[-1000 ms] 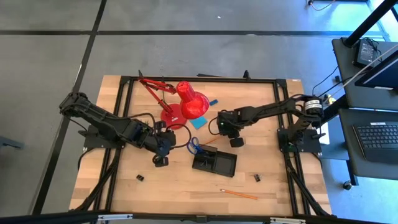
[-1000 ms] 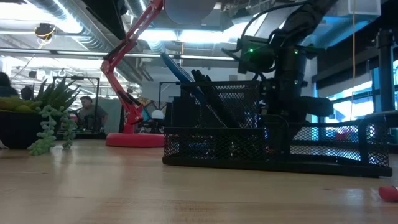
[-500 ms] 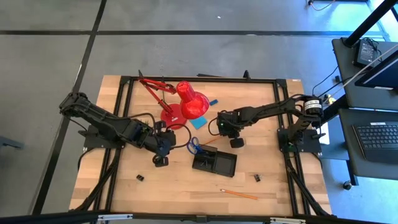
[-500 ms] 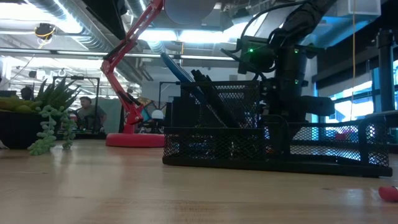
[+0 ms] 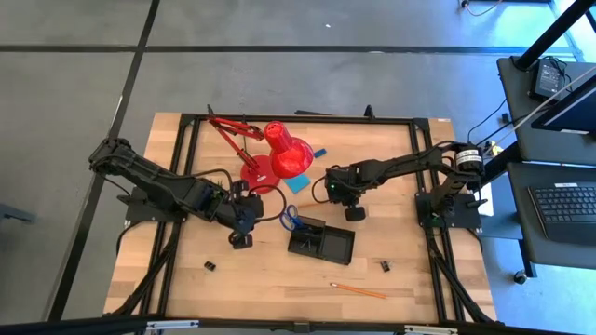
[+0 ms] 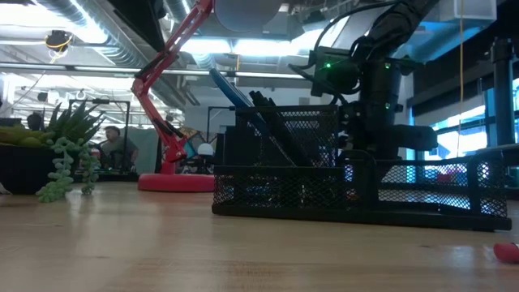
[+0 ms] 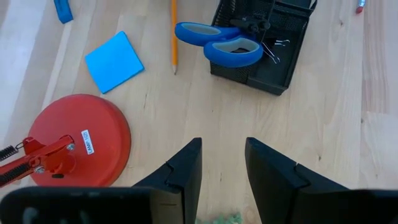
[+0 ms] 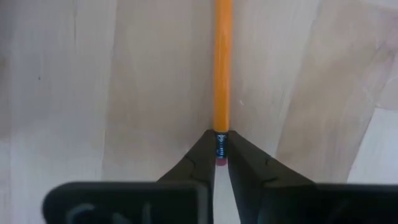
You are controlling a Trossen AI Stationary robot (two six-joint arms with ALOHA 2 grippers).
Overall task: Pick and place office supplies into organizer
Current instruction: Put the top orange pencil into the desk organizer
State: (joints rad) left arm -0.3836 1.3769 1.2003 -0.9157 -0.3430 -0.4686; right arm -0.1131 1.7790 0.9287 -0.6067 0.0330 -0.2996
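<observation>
Your black organizer (image 5: 320, 243) holds one pair of scissors (image 7: 222, 43); the right pincer (image 8: 221, 163) clenches one orange pencil (image 8: 222, 62) on the surface (image 5: 279, 279), and the left pincer (image 7: 222, 177) is released.

The right gripper (image 8: 221, 152) points down at the wooden table (image 8: 93, 81), its two dark fingers (image 8: 194, 163) drawn in close on either side of an orange pencil (image 8: 222, 62). The fingertips pinch the pencil at its metal band, just above the pink eraser end, which sits in the narrow gap between them. The pencil lies flat on the boards and runs straight away from the gripper, out of the picture at its far edge. The table shows pale planks with seams running roughly along the pencil's line. A dark part of the wrist crosses the view beneath the fingers
</observation>
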